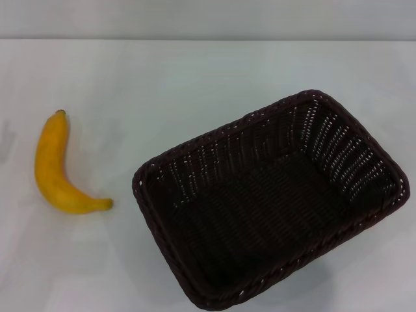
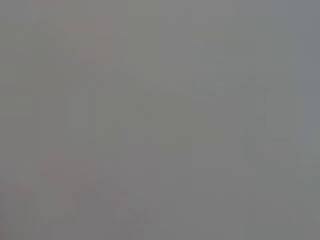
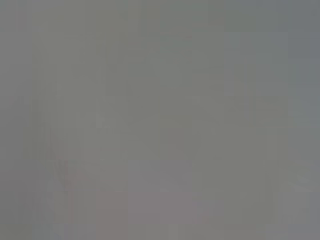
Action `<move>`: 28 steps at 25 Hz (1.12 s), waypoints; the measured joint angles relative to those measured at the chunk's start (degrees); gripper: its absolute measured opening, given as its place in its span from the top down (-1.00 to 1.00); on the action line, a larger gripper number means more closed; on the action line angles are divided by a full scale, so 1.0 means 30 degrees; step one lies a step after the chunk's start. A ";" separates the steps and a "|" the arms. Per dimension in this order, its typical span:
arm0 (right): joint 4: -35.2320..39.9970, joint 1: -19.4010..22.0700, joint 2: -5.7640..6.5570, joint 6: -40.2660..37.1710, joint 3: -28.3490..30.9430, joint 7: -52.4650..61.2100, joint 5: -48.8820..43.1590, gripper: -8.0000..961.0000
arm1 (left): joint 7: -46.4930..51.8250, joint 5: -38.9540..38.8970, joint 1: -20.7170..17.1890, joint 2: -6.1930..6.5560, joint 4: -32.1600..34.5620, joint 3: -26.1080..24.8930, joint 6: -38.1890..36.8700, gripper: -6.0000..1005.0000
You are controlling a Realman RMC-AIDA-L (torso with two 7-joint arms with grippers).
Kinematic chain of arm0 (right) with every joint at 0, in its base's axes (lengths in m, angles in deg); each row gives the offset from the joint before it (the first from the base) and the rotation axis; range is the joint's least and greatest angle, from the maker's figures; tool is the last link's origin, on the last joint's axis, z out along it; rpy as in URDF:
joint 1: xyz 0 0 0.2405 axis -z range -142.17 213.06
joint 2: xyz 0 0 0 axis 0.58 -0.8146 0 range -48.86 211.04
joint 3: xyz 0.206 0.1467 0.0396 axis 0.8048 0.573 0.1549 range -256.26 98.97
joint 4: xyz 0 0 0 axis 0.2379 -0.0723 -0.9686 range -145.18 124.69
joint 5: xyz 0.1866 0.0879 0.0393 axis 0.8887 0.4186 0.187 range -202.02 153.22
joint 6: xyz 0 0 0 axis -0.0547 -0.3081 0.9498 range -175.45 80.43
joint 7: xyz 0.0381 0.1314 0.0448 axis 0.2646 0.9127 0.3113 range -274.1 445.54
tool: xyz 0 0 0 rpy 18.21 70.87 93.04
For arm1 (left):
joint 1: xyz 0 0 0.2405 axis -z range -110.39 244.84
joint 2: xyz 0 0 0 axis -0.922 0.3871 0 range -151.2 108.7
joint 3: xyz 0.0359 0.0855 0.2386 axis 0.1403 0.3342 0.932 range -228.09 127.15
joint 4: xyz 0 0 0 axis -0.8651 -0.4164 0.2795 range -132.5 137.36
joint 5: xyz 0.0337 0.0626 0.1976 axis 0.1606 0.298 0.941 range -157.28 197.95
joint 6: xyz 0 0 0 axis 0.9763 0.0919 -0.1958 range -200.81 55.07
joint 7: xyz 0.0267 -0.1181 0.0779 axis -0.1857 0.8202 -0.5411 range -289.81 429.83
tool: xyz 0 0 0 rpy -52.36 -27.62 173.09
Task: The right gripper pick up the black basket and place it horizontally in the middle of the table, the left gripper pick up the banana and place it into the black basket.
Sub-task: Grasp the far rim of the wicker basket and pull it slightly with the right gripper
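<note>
Fingers of both grippers are out of my sight, so open or closed I can't tell; neither arm shows in the head view, and both wrist views give me only flat grey blur. No labels or writing readable anywhere. On my head view the black basket (image 1: 273,201) sits on the table (image 1: 195,78) toward the right, turned at an angle, its near corner cut off by the frame edge. Basket holds nothing I can see. Banana (image 1: 57,168) lies on the table's left side, well apart from the basket, dark stem tip pointing away from me.
</note>
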 joint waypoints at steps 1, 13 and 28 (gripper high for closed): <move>0.0822 -0.0271 0.0234 0.0544 -0.0409 0.1378 -0.0744 -0.70 | 0.0163 -0.0072 -0.0038 0.0002 0.0135 -0.0002 0.0035 -0.75; 0.8145 -0.5698 0.0065 0.5680 -0.5954 1.5628 -1.1273 -0.70 | 0.0769 -0.0319 -0.0318 0.0064 0.1317 -0.0009 -0.0040 -0.74; 0.6554 -1.1783 -0.2115 0.9529 -0.8628 2.0371 -1.9075 -0.70 | 0.1379 -0.1491 -0.1190 0.0156 0.2188 -0.0032 -0.1038 -0.72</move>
